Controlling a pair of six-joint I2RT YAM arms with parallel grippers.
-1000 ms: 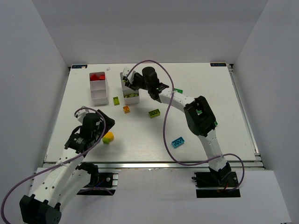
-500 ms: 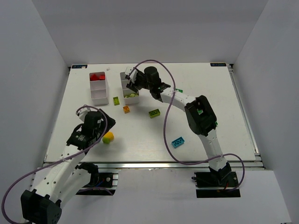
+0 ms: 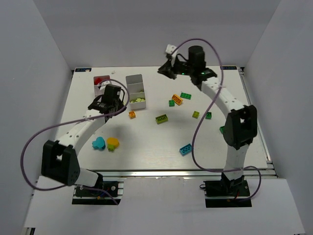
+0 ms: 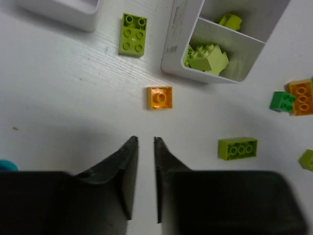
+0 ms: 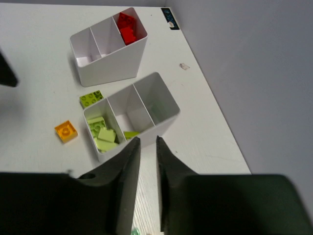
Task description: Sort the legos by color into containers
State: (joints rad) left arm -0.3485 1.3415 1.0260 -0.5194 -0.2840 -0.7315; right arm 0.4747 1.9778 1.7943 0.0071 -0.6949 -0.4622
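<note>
The left gripper (image 4: 145,147) hovers well above the bare table (image 3: 146,137). Its fingers are pressed together with only a thin slit between them, pinching nothing. Just at its 12 o'clock lies a small orange square lego (image 4: 159,97), and further off toward 11 o'clock sits a lime lego (image 4: 133,34). At 1 o'clock stands a white tray (image 4: 172,44), whose nearest compartment holds lime legos (image 4: 208,58). The other tray (image 5: 110,66) stands at the 9 o'clock side of the first in the top view, with red legos (image 5: 126,27) in its far end compartment.

The right gripper (image 5: 147,144) hangs high over the table's 12 o'clock edge, its fingers almost together with nothing between them.

Loose legos lie scattered on the table:
- a lime brick (image 3: 161,118) near the centre
- a green and orange cluster (image 3: 175,101) toward 1 o'clock
- a cyan brick (image 3: 185,149) at 5 o'clock
- a cyan piece (image 3: 99,143) beside a yellow piece (image 3: 113,143) at 7 o'clock
</note>
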